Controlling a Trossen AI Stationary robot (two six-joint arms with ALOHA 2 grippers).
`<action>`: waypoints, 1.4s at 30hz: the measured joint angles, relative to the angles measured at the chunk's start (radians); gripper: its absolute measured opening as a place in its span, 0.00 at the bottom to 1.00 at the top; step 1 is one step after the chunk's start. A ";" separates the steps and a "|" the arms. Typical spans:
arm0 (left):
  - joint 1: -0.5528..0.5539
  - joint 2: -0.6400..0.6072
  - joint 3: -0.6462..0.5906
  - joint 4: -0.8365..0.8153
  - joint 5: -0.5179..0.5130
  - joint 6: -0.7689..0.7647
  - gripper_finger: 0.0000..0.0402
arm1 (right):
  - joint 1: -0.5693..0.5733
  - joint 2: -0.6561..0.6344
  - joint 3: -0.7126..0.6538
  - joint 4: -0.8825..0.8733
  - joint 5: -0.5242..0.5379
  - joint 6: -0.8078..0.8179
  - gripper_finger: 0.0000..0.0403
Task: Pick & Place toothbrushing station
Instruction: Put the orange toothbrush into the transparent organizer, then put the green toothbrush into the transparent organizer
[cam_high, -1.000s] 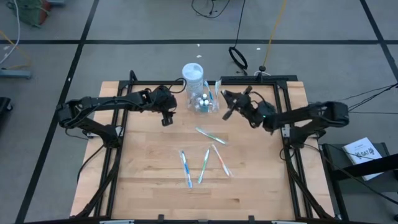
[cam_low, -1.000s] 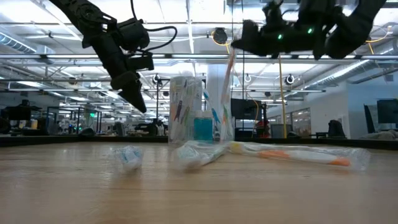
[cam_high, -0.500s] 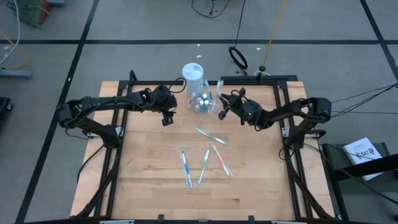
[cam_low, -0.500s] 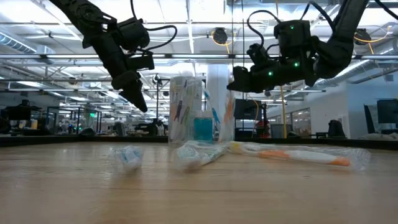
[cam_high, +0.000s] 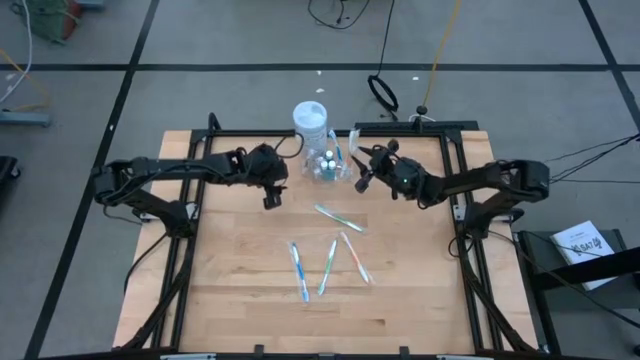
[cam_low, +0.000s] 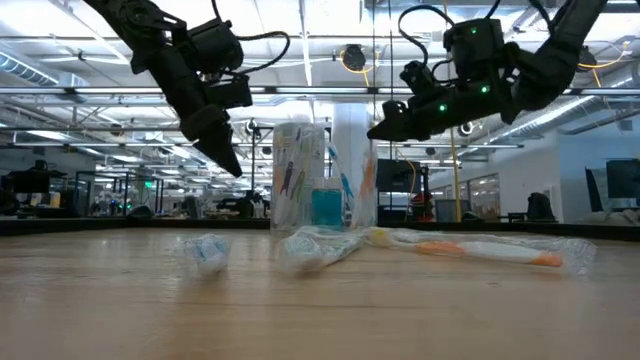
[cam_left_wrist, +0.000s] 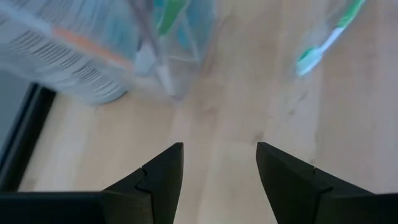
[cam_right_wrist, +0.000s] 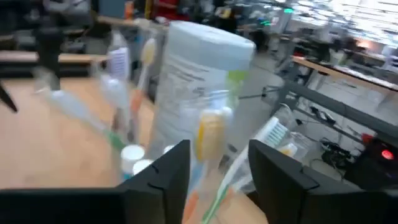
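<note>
From overhead I see the small clear plastic cup (cam_high: 328, 166) standing near the far edge of the light wooden table (cam_high: 240, 300), touching or just beside the taller white canister with a white lid (cam_high: 310, 122); white-capped tubes (cam_high: 325, 160) and several pastel-handled toothbrushes (cam_high: 337, 150) stand in the cup. My right gripper (cam_high: 362, 174) hangs above the table just to the cup's right, fingers spread and nothing between them; in its wrist view an orange-and-white toothbrush (cam_right_wrist: 210, 134) stands in the cup directly ahead of the gap, apart from both fingers. My left gripper (cam_high: 270, 196) hovers on the cup's other side, a little nearer me, fingers wide and empty over bare wood, the cup's corner and canister showing just beyond them. Four loose wrapped toothbrushes (cam_high: 339, 217) lie flat mid-table, well clear of both grippers: one green-ended by itself, then a blue (cam_high: 299, 270), a green (cam_high: 328, 266) and an orange (cam_high: 355, 257) one fanned together nearer me.
</note>
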 joint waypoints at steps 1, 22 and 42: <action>-0.013 0.000 0.000 0.008 0.000 -0.012 0.52 | 0.000 -0.025 0.000 -0.042 -0.017 -0.014 0.40; -0.237 0.249 0.000 0.505 -0.026 -0.361 0.52 | -0.032 -0.480 0.000 -0.499 -0.124 -0.115 0.50; -0.174 0.554 0.001 0.766 0.085 -0.403 0.52 | -0.032 -0.540 0.000 -0.527 -0.124 -0.129 0.49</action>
